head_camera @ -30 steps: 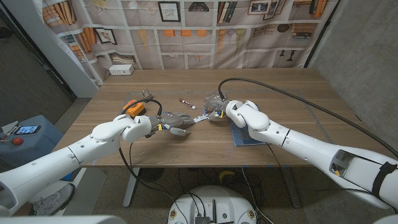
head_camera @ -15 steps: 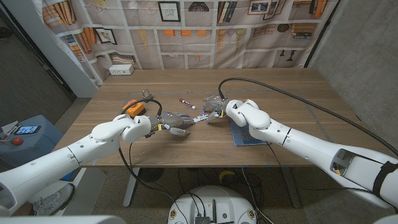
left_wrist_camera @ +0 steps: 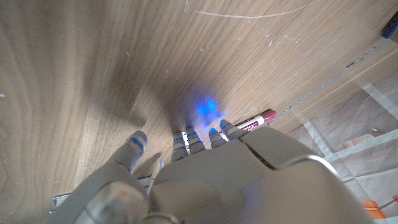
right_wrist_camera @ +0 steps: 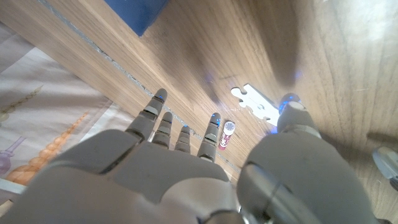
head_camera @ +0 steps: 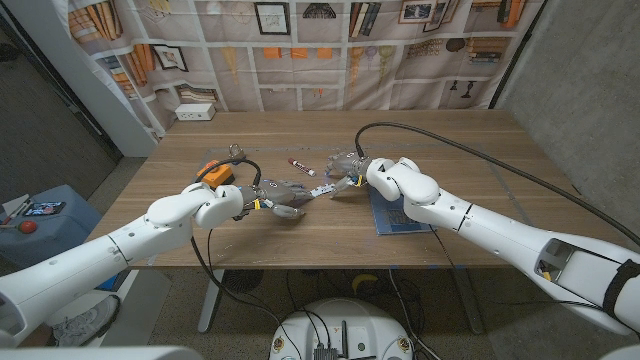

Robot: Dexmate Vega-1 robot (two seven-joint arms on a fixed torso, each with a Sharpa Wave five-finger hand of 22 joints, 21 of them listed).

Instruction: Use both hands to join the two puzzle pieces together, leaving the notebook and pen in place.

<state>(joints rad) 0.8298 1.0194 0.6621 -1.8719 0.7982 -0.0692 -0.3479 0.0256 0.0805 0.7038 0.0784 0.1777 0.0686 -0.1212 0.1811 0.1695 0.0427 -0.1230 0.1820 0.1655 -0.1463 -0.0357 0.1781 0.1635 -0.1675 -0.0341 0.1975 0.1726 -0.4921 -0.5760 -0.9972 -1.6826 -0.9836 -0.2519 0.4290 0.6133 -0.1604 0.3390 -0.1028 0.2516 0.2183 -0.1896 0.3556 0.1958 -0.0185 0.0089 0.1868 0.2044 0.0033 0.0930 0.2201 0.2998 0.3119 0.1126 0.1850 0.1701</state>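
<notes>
A white puzzle piece (head_camera: 320, 187) lies on the wooden table between my two hands; in the right wrist view the puzzle piece (right_wrist_camera: 255, 104) lies flat just off my thumb. My right hand (head_camera: 347, 169) hovers behind it with fingers spread and nothing in them. From the left, my left hand (head_camera: 281, 196) reaches in until its fingertips (left_wrist_camera: 186, 138) are close to the piece, fingers apart over bare wood. A pale flat edge (left_wrist_camera: 59, 199) shows by the left thumb; I cannot tell what it is. The red-and-white pen (head_camera: 300, 166) lies behind the hands. My right forearm partly covers the blue notebook (head_camera: 397, 216).
An orange object (head_camera: 213, 172) with a small metal thing beside it sits at the table's left, behind my left arm. A black cable arcs over the table's right half. The pen (right_wrist_camera: 225, 135) lies close beyond my right fingertips.
My right hand and forearm have barely moved; the hand has opened a little wider beside the puzzle piece. The left hand and the piece have stayed put.
</notes>
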